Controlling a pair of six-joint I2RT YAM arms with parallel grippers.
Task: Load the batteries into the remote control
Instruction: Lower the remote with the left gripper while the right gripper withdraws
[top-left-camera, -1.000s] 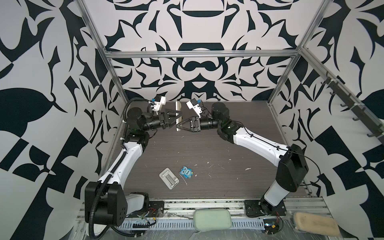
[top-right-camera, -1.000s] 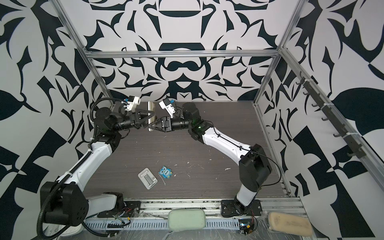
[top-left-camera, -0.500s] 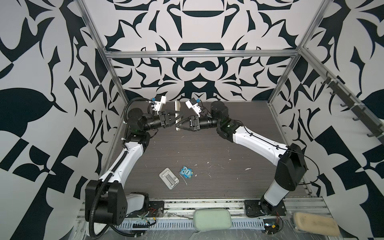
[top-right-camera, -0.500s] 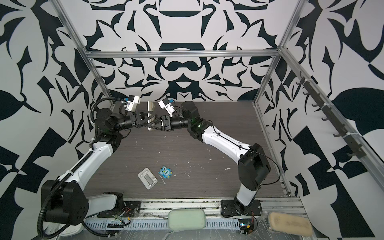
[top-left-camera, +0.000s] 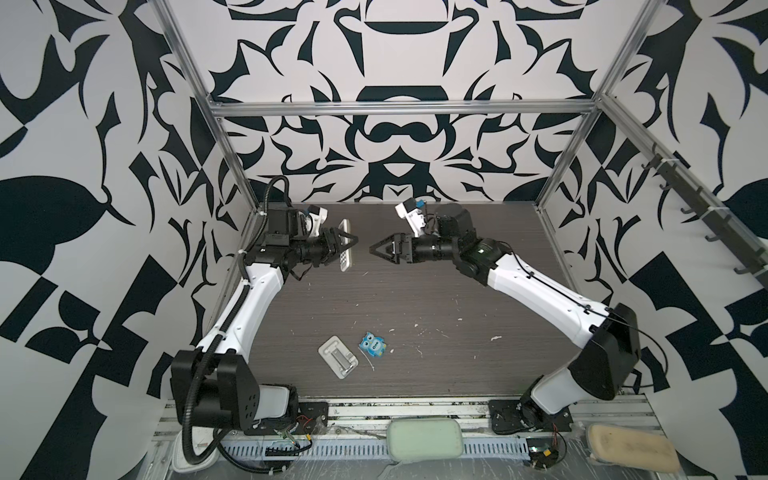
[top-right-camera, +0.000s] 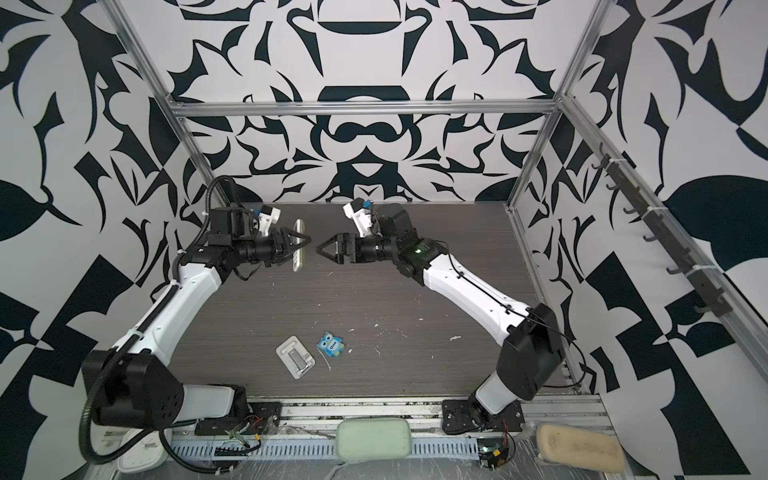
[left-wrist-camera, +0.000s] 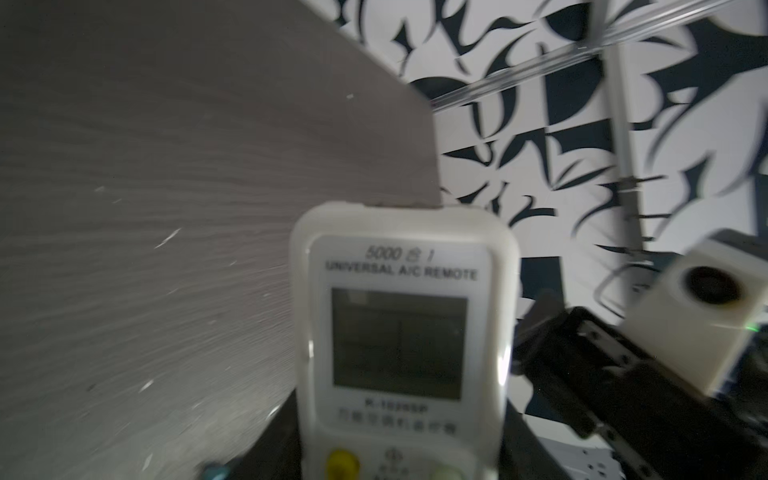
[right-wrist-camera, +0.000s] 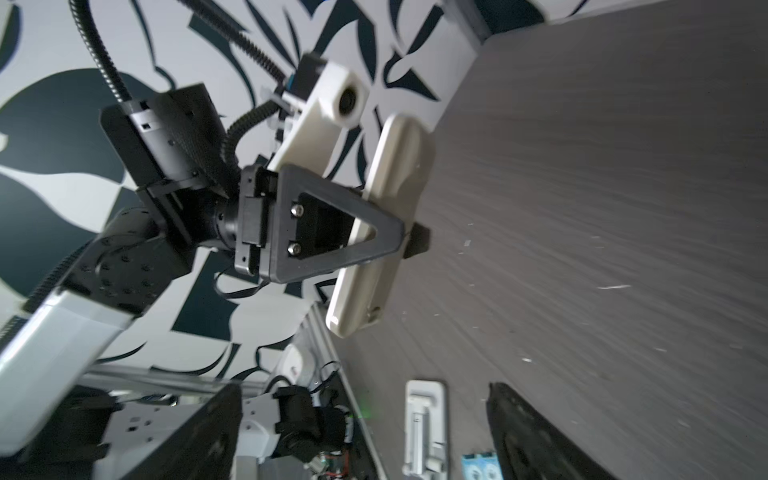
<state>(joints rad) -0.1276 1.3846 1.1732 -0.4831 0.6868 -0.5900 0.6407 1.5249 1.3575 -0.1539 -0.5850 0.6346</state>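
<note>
The remote control (top-left-camera: 345, 245) (top-right-camera: 298, 245) is held up in the air, standing on end, above the table's back left. My left gripper (top-left-camera: 353, 240) (top-right-camera: 306, 240) is shut on its sides. In the left wrist view its screen face (left-wrist-camera: 399, 332) is turned to the camera. In the right wrist view its plain back (right-wrist-camera: 386, 228) shows, with the left gripper (right-wrist-camera: 399, 237) clamped round it. My right gripper (top-left-camera: 371, 249) (top-right-camera: 319, 249) (right-wrist-camera: 365, 386) hangs a short way to the right of the remote, open, with nothing between its fingers. The batteries are out of view.
A white tray with a metal piece (top-left-camera: 338, 356) (top-right-camera: 295, 356) (right-wrist-camera: 426, 424) lies near the front of the dark table (top-left-camera: 457, 299). A blue owl-shaped item (top-left-camera: 372, 344) (top-right-camera: 331, 345) sits just right of it. Patterned walls and metal posts stand close behind both grippers.
My left gripper shut on the remote. The right gripper then opened, let go of it and drew back to the right, leaving a gap.
</note>
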